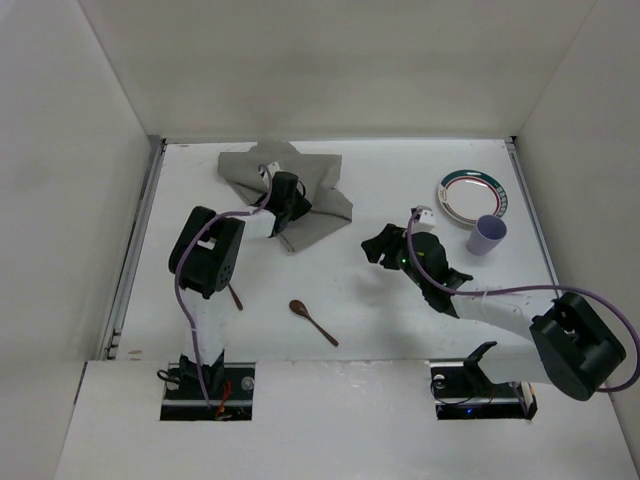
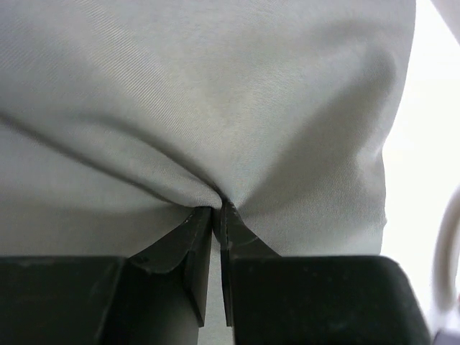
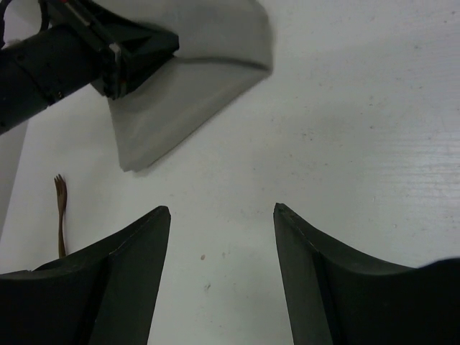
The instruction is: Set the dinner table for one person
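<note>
The white dinner table (image 1: pixel 380 300) holds everything. A crumpled grey cloth mat (image 1: pixel 325 195) lies at the back left. My left gripper (image 1: pixel 288 188) is shut on a pinched fold of the mat (image 2: pixel 215 129). My right gripper (image 1: pixel 380 248) is open and empty over bare table at mid right; its fingers (image 3: pixel 136 251) frame bare table. A brown wooden spoon (image 1: pixel 312 320) lies near the front centre. A brown fork (image 1: pixel 236 296) lies beside the left arm and shows in the right wrist view (image 3: pixel 60 215). A white plate with a green and red rim (image 1: pixel 462 192) and a lilac cup (image 1: pixel 488 234) stand at the back right.
White walls enclose the table on the left, back and right. A metal rail (image 1: pixel 135 250) runs along the left edge. The left arm's body (image 1: pixel 208 250) stands over the fork's far part. The right arm's purple cable (image 1: pixel 500 292) loops above the front right.
</note>
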Motion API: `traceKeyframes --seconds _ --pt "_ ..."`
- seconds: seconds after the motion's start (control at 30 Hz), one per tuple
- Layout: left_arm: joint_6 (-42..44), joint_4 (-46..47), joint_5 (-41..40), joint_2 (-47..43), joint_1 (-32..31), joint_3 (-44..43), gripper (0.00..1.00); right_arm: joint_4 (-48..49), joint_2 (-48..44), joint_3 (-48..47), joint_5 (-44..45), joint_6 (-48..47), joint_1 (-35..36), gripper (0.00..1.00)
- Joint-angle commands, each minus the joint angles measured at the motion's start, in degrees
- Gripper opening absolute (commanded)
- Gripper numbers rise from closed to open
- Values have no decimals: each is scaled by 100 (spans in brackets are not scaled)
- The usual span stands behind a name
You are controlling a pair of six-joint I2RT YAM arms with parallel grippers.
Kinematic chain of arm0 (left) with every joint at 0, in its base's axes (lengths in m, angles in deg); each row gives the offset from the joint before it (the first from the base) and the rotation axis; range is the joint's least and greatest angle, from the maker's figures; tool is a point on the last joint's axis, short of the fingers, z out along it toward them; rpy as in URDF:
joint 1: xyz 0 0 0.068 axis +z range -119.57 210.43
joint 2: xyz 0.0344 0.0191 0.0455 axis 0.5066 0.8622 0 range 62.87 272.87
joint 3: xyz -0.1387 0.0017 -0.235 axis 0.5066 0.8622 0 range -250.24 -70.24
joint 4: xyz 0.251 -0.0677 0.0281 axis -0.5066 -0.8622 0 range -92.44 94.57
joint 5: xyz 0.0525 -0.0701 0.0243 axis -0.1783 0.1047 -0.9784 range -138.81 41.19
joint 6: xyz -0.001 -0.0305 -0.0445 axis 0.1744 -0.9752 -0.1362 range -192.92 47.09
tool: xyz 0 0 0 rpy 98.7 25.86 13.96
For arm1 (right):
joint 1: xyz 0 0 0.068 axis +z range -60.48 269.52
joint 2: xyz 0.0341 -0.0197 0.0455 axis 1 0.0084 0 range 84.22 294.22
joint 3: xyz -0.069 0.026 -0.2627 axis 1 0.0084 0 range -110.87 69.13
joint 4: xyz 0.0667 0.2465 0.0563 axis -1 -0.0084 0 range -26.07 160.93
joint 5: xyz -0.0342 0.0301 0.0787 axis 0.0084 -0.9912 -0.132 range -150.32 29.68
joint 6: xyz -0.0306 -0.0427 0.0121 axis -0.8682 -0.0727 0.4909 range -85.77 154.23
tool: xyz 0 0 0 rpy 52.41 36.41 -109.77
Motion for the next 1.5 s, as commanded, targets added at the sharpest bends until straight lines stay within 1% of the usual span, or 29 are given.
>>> traceKeyframes --seconds 0.0,0.1,0.17,0.23,0.3,0.33,0.43,0.5,0.57,0.7,0.77,0.93,1.0,1.13,1.3,1.47 --pt "704 -561 240 -581 79 615 4 281 -22 -90 119 0 -43 66" --pt "1013 -755 144 -1196 263 1125 5 272 92 -143 40 9 -52 66" --pt "1014 -808 4 -1600 465 1450 11 254 145 -204 57 -44 -26 68" --pt "830 -703 29 -2179 667 1828 26 289 241 -248 101 -105 -17 70" --pt "759 -432 56 -2680 668 2144 35 263 399 -354 40 -114 -17 70" --pt "741 -282 56 -2953 633 2320 37 254 435 -380 39 -123 0 70" --pt "636 -201 -23 -3551 589 2716 38 307 488 -424 39 -35 53 75" --pt "452 -236 -32 -3816 650 3015 38 307 601 -590 13 87 123 79" --pt "232 -272 -120 -4045 808 3427 39 255 698 -775 83 175 185 81" --pt "-225 -360 -147 -4204 1238 4105 41 149 1190 -1390 31 755 177 83" --pt "-357 -263 -94 -4309 1379 4386 42 70 1681 -1899 -92 1045 -7 83" --pt "-665 149 108 -4800 1599 4958 50 -114 2859 -2936 -154 1809 -377 80" --pt "-683 272 100 -4915 1617 5099 52 -229 3220 -3305 -154 2047 -474 80" --pt "-771 326 257 -4776 1740 5082 53 -606 3791 -3973 -145 2468 -544 80" --pt "-884 528 311 -4389 1705 4985 53 -1283 4407 -4782 -346 2873 -562 79" --pt "-990 861 109 -4257 1679 5082 51 -1477 4768 -5214 -400 3163 -553 75"
